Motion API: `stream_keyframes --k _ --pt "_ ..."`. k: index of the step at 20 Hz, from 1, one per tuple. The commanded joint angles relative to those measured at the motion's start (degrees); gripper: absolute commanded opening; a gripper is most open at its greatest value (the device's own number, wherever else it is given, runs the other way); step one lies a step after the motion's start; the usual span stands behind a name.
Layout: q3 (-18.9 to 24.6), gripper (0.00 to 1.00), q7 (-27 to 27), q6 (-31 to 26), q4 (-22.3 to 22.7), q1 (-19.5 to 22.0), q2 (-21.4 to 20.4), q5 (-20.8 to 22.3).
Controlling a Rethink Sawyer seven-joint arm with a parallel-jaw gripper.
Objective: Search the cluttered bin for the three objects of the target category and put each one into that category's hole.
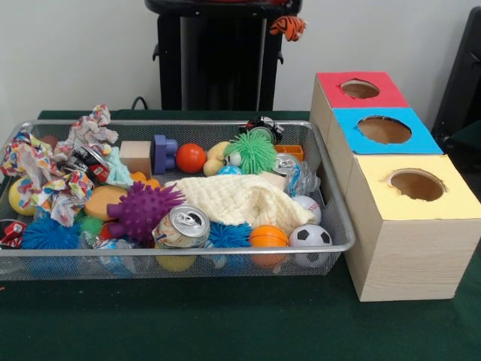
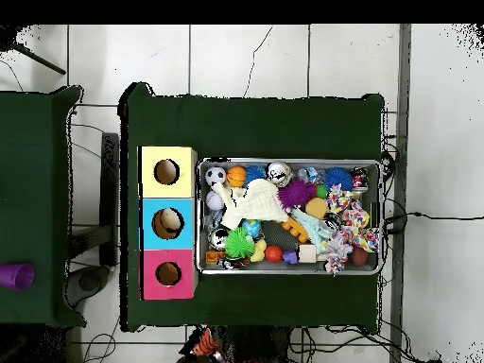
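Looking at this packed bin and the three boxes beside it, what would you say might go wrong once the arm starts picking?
The cream cloth drapes over neighbouring toys, so targets may stay hidden or it may snag and lift along. The soccer ball and orange ball sit against the bin's front rim and might roll when nudged. The holes are modest, so the purple spiky ball could jam.

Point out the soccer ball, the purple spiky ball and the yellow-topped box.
soccer ball (image 1: pixel 310 236): front view, its white face.
purple spiky ball (image 1: pixel 143 210): front view, middle of its spikes.
yellow-topped box (image 1: pixel 458 201): front view, bare yellow top.
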State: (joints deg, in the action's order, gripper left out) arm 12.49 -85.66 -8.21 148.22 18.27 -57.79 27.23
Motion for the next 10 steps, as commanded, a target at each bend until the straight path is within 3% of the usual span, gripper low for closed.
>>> stream_keyframes --k 1,10 --pt "-6.44 0.0 -17.36 7.9 0.47 -5.17 3.77 -4.81" --pt "-9.7 0.0 -17.92 14.75 2.64 -10.79 7.05 -10.69"
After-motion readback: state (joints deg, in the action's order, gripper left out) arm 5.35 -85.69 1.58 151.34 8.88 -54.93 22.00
